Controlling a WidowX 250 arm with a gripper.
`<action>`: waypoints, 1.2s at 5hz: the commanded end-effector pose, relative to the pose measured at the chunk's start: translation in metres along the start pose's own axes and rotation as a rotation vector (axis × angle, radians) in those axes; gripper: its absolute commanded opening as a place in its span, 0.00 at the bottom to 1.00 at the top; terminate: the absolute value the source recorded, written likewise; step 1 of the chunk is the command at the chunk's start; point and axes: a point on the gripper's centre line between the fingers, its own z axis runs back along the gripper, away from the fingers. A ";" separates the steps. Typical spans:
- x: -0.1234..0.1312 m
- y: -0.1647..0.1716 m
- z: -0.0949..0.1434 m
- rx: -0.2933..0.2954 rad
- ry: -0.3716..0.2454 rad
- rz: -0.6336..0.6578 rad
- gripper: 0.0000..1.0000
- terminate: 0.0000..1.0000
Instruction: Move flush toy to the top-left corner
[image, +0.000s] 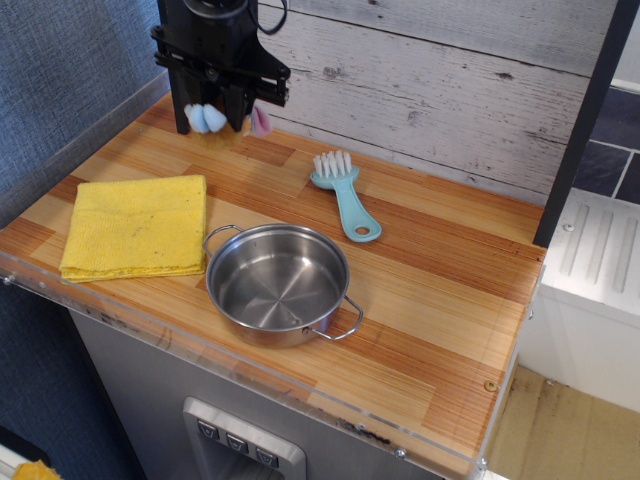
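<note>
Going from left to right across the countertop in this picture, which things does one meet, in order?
yellow cloth → flush toy, held in the gripper near the top-left corner → steel pot → teal brush.

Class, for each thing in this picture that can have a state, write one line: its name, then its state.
gripper: shut on the plush toy, low over the back-left corner.
plush toy: held, at or just above the countertop.
pot: upright, empty, no lid.
yellow cloth: folded, lying flat.
teal brush: lying flat, bristles toward the wall.
</note>
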 end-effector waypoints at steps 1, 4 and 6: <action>0.021 0.006 -0.011 0.012 -0.032 0.033 0.00 0.00; 0.011 -0.008 -0.039 -0.044 -0.001 0.037 0.00 0.00; 0.013 0.007 -0.038 -0.050 -0.002 0.038 1.00 0.00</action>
